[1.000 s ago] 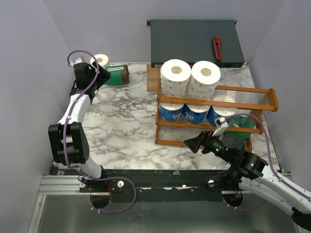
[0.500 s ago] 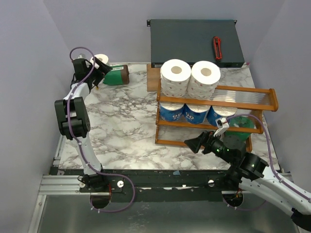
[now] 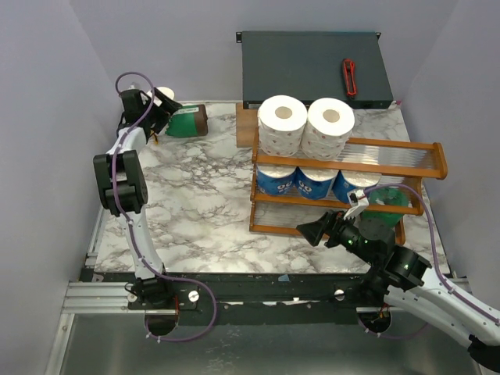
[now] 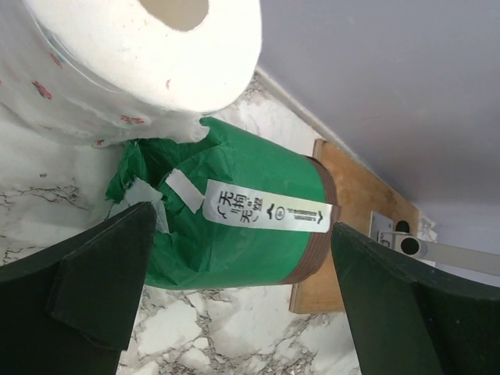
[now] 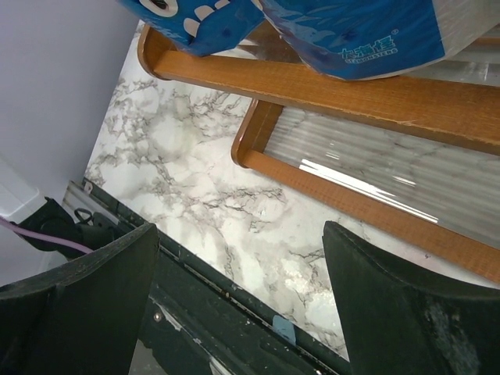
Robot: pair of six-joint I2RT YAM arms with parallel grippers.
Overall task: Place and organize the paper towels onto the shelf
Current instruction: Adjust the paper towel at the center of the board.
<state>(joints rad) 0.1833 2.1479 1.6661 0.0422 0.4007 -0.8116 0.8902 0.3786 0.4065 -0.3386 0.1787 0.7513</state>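
two white rolls [image 3: 283,121] stand upright side by side on the top tier of the shelf [image 3: 428,147] in the top view. we count three blue-wrapped rolls [image 3: 316,183] in a row on the middle tier. a green shape [image 3: 388,198] sits at the shelf's right end, partly hidden. we take it for another wrapped roll but can't tell which tier. two more are off the shelf at the far left corner of the table [image 3: 203,203]: a loose white roll [image 3: 164,95] standing upright and a green-wrapped roll [image 3: 186,121] lying on its side just beside it. the left gripper [image 3: 158,121] is at that pair, and the right gripper [image 3: 322,228] hangs low by the shelf's near front.

left wrist view: jaws spread wide, one on each side of the green-wrapped roll [image 4: 234,226], nothing pinched yet. the loose white roll [image 4: 133,55] is right by the green one's crumpled end, and we can't tell if they touch. we judge the green one is the next pick.

right wrist view: jaws wide apart and empty. the camera faces the shelf [image 5: 312,86] rails, with the blue-wrapped rolls [image 5: 367,31] above and bare ribbed plastic on the tier below.

progress call: most rolls are shelved and two are left to fetch. the right part of the top tier and the lower tier look to have room for them.
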